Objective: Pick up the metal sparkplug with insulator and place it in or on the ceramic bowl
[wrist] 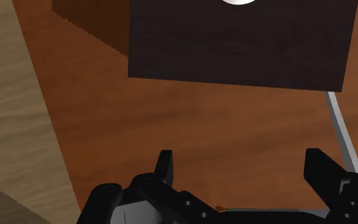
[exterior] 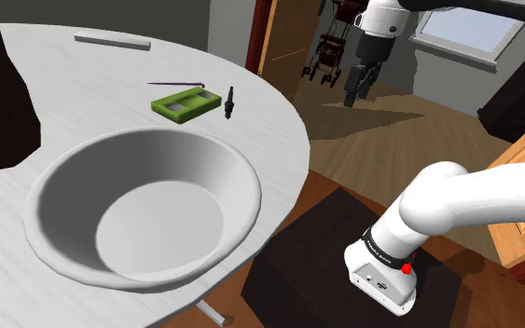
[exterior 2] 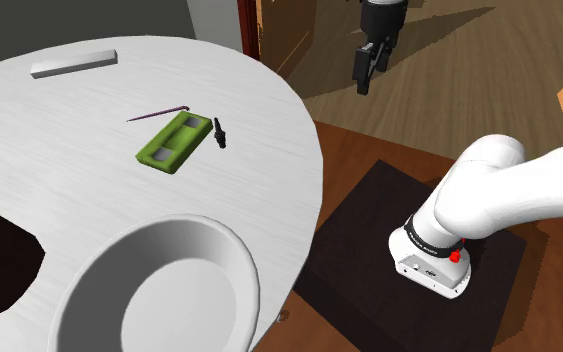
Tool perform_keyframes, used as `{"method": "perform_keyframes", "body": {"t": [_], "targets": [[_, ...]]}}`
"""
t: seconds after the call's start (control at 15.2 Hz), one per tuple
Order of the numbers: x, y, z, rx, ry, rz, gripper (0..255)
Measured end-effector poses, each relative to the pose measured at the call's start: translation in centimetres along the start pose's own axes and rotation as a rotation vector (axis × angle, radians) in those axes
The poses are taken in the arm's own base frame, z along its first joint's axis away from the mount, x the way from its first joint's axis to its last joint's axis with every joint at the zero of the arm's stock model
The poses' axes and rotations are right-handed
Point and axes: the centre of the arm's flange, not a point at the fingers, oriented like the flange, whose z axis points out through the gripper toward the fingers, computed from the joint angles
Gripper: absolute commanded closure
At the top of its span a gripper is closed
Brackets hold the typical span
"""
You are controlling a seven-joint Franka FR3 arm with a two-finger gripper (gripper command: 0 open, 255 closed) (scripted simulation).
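**Gripper** (exterior: 356, 90): hangs beyond the table's edge, over the wooden floor (wrist: 190, 121), pointing down. In the wrist view its two fingers (wrist: 165, 167) stand wide apart with only floor between them, so the jaws are fully open and hold nothing.

**Spark plug** (exterior: 230, 101): lies flat on the white table (exterior: 64, 84), close to the rim that faces the gripper. It is just beside the end of a green case (exterior: 185, 102) and does not appear to touch it. A thin purple stick (exterior: 176, 84) lies past the case's far edge. The bowl (exterior: 83, 182) sits well apart from the spark plug, toward the shoulder view's lower left.

**Governing relation:** from the jaws, the spark plug lies toward the shoulder view's left, inward across the table rim, and seemingly lower. Its long axis runs nearly up-and-down in that view, across the end of the case.

**Assessment:** the approach has not yet reached the table. The coming move calls for travel inward over the rim, then descent with the fingers straddling the short width of the spark plug — one finger would have to drop into the narrow gap beside the case. Whether the wrist must turn first cannot be told from here.
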Motion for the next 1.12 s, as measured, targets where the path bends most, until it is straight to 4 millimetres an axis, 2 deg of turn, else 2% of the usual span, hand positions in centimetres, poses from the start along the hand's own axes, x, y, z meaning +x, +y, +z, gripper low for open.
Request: {"method": "perform_keyframes", "body": {"t": [0.07,0.2,0.73,1.12], "targets": [[0.0,0.0,0.0,0.0,0.0,0.0,0],[0.7,-1.3,-0.2,0.002,0.007,-0.001,0],[5.1,-9.8,-0.6,0.02,0.055,-0.006,0],[8.6,-16.4,-1.9,0.035,0.091,-0.009,0]]}}
